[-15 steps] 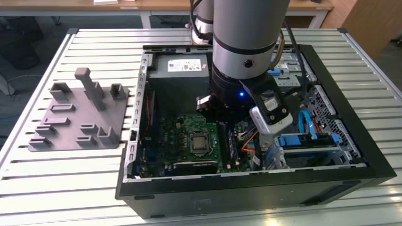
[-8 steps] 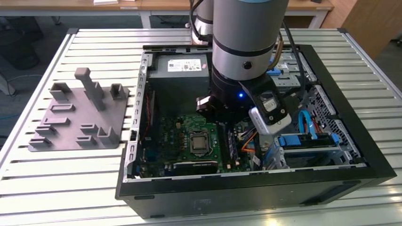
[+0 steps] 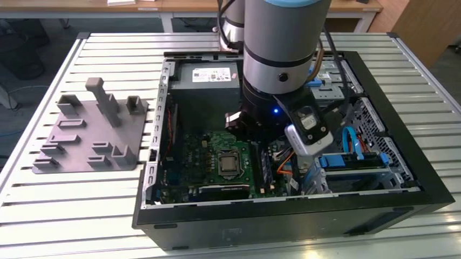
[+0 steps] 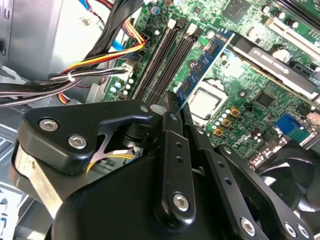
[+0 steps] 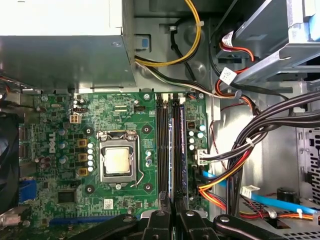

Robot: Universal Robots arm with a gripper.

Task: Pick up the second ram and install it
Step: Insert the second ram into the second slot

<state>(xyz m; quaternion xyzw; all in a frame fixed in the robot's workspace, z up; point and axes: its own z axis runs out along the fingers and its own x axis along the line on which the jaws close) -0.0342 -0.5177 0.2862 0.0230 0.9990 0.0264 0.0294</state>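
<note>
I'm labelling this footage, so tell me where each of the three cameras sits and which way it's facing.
Exterior view: off the arm, above the slatted table, looking down into the open computer case; the arm's grey body shows.
First wrist view: on the arm, looking down at the motherboard and memory slots; the end effector shows.
Second wrist view: on the arm, angled across the end effector's black linkage.
Both wrist views share the processor socket.
</note>
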